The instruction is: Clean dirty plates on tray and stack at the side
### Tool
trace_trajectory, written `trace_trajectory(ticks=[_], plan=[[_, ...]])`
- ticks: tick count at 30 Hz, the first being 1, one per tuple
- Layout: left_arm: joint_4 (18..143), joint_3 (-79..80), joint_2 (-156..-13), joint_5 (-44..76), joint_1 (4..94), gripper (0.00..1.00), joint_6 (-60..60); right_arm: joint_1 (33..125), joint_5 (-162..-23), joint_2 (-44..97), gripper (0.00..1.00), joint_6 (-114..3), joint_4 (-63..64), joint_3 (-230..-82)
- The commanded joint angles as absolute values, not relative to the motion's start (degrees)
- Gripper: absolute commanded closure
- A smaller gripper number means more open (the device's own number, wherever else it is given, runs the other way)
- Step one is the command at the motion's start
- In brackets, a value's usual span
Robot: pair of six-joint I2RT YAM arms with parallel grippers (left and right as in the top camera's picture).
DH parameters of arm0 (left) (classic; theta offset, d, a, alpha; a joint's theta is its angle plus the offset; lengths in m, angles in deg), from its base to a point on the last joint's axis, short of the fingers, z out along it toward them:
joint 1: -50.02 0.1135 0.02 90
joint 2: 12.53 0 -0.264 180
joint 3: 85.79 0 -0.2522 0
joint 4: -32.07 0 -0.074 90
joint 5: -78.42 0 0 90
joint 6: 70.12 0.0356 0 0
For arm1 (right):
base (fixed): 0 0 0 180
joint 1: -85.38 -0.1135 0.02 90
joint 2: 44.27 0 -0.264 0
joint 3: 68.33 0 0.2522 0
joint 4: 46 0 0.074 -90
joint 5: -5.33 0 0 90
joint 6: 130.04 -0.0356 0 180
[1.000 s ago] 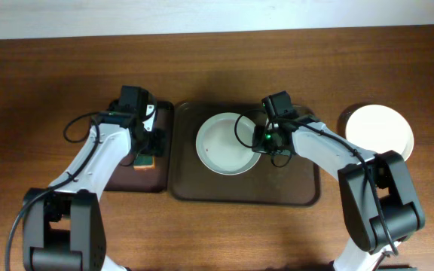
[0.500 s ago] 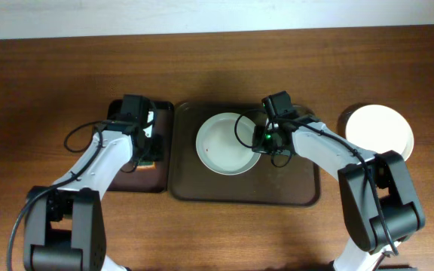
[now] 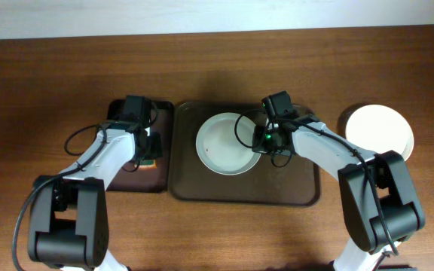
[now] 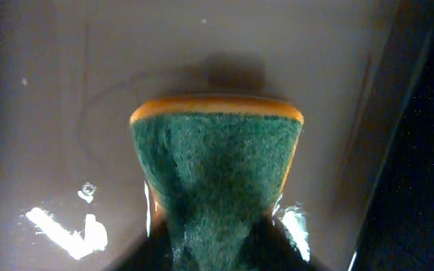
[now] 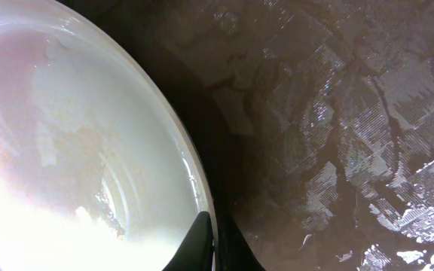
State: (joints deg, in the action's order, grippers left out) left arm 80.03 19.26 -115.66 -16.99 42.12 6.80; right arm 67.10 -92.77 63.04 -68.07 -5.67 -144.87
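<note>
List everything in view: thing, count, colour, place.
table: one, brown wood, under everything
tray: one, dark brown, centre
small tray: one, dark, left of it
plate: one, white, on the tray
side plates: white, count unclear, right end of the table
sponge: one, green and orange, over the small tray
left tool: one, dark, shut on sponge
right tool: one, dark, shut on plate's rim

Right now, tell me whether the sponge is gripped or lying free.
Gripped: the left gripper pinches the sponge, squeezing its end narrow.
</note>
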Motion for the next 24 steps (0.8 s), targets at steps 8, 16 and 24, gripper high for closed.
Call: trace_trajectory(ticks=[8,16,24], plan=[[80.14,16.61,-111.75,-16.49,42.21,1.00,7.89,67.40,-91.67,63.91,0.96,-67.46,-4.58,-144.11],[77.89,16.37,-96.62,-15.61,42.21,1.00,10.58,67.40,-91.67,63.91,0.96,-67.44,-4.56,-144.11],[75.31,16.37,-86.72,-17.40,42.21,1.00,10.60,67.40,-91.67,63.91,0.96,-67.44,-4.56,-144.11]])
